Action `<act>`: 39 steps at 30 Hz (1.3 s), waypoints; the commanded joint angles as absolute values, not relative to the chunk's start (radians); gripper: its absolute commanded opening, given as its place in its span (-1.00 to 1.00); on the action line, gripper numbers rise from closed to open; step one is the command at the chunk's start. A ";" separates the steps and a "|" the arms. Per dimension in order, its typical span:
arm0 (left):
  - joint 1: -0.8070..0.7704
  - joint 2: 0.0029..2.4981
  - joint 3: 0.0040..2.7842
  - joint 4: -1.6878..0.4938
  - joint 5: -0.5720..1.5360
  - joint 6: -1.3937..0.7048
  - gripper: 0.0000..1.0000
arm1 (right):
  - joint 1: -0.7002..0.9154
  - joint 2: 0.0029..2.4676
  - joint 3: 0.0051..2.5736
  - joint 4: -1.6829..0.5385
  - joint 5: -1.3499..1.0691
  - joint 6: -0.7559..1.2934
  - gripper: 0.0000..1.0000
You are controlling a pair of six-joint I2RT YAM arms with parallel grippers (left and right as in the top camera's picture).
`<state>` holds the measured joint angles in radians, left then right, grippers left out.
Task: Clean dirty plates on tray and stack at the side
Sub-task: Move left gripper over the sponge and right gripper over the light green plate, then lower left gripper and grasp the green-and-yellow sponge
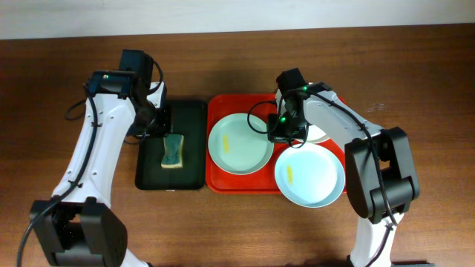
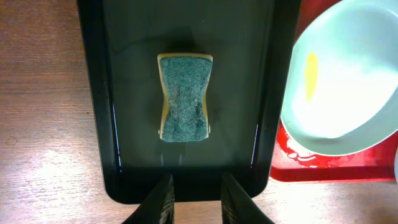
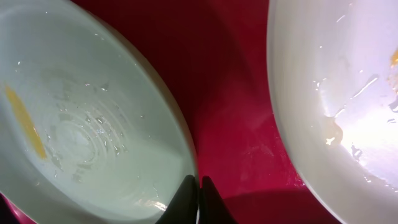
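Observation:
On the red tray point(image 1: 221, 182) lie three plates. A pale green plate point(image 1: 239, 143) with a yellow smear point(image 3: 25, 121) lies at its left. My right gripper point(image 3: 199, 199) is shut on that plate's right rim, one finger inside the rim and one over the red tray point(image 3: 230, 93). A white plate point(image 3: 336, 93) lies just right of it, partly hidden under the arm in the overhead view. A pale blue plate point(image 1: 310, 175) sits at the tray's front right. My left gripper point(image 2: 198, 199) hangs open and holds nothing, over the dark tray point(image 2: 93, 93).
A green-topped sponge point(image 2: 183, 98) lies in the middle of the dark tray point(image 1: 193, 119), left of the red tray. The pale green plate point(image 2: 348, 87) lies close to the red tray's left edge. Bare wooden table surrounds both.

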<state>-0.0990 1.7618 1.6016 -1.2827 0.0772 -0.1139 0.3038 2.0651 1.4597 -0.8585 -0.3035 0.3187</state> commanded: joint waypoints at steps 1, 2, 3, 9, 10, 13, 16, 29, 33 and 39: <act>-0.099 1.775 1.603 -1.281 0.070 -0.120 -0.47 | 0.315 2.075 1.450 -0.855 -0.294 0.332 -0.92; -0.099 1.777 1.602 -1.280 0.070 -0.120 -0.44 | 0.315 2.075 1.450 -0.855 -0.294 0.331 -0.92; -0.099 1.782 1.602 -1.278 0.070 -0.120 -0.42 | 0.315 2.075 1.450 -0.855 -0.294 0.331 -0.92; -0.099 1.868 1.596 -1.281 0.071 -0.120 -0.41 | 0.315 2.075 1.449 -0.855 -0.294 0.331 -0.92; -0.099 1.882 1.594 -1.281 0.071 -0.120 -0.37 | 0.315 2.075 1.449 -0.855 -0.294 0.331 -0.92; -0.099 1.925 1.586 -1.279 0.071 -0.120 -0.44 | 0.315 2.075 1.449 -0.855 -0.294 0.331 -0.92; -0.099 1.973 1.586 -1.273 0.071 -0.119 -0.48 | 0.315 2.075 1.449 -0.848 -0.294 0.331 -0.92; -0.099 2.056 1.586 -1.241 0.071 -0.119 -0.35 | 0.315 2.075 1.449 -0.848 -0.294 0.331 -0.92; -0.099 2.056 1.579 -1.228 0.070 -0.119 -0.37 | 0.315 2.075 1.449 -0.848 -0.294 0.331 -0.92; -0.099 2.056 1.525 -1.166 0.070 -0.119 -0.37 | 0.315 2.075 1.449 -0.848 -0.294 0.331 -0.91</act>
